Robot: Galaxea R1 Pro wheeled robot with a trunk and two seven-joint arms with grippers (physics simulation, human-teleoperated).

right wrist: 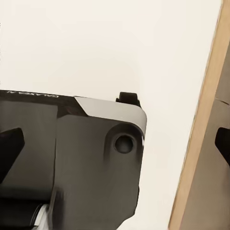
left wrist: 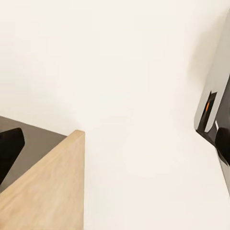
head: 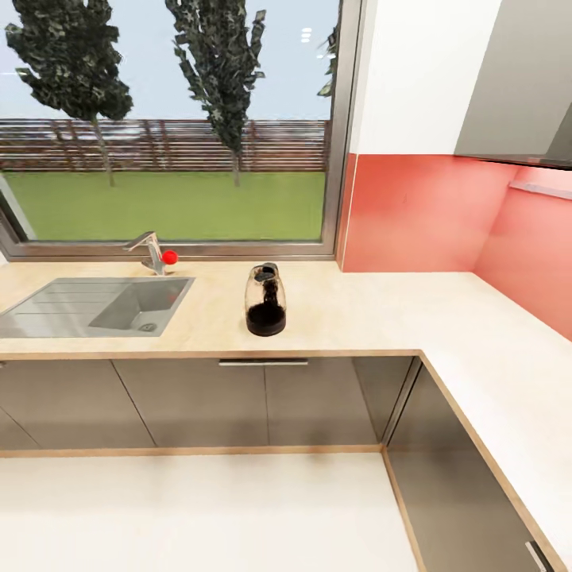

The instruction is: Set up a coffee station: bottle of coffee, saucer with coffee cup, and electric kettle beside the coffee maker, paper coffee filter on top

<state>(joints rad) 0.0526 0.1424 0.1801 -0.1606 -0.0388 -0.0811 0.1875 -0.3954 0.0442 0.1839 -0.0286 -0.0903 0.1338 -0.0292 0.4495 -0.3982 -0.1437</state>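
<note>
Fingertips [left wrist: 9,148] of the left gripper [left wrist: 115,148] stand spread with nothing between, pale floor [left wrist: 143,96] beyond them. Right gripper [right wrist: 115,143] likewise spread over the robot's base [right wrist: 91,167]. Farther off, well away from both jaws, the kettle [head: 265,300] stands upright on the countertop [head: 381,310], right of the sink [head: 95,306].

Dark robot base [right wrist: 72,163] over pale floor [right wrist: 120,43], beside a wood-edged cabinet [right wrist: 201,143]
</note>
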